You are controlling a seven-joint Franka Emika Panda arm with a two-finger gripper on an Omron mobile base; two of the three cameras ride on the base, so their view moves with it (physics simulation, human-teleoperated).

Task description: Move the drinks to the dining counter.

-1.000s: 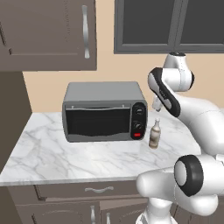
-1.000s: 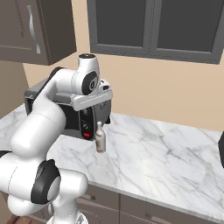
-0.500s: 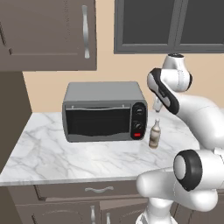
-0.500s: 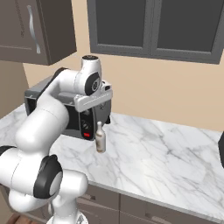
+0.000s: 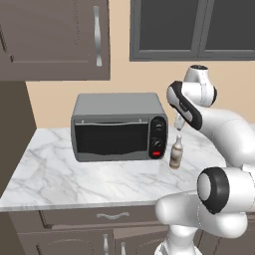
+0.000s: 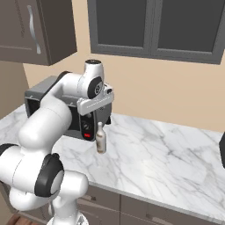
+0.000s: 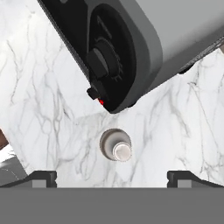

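Observation:
One of the drinks, a small beige-grey bottle [image 5: 175, 154] [image 6: 101, 139] with a white cap, stands upright on the marble worktop just right of the toaster oven's front corner. My gripper [image 5: 179, 125] [image 6: 103, 120] hangs open directly above it, pointing down, its fingertips a little above the cap. From the hand view the bottle [image 7: 116, 145] is seen from above, centred between the two spread fingertips [image 7: 42, 176] of my gripper [image 7: 113, 177], with nothing held. The dining counter is out of view.
A grey toaster oven [image 5: 117, 127] [image 6: 48, 103] [image 7: 131, 48] stands close to the bottle's left, its knob panel nearest. Dark wall cabinets [image 5: 55, 40] hang overhead. The marble worktop [image 6: 167, 149] stretches bare to the right, and a dark object [image 6: 222, 150] sits at its far right edge.
The hand has crept slightly sideways and down over the bottle. The bottle has not moved and the jaws stay wide.

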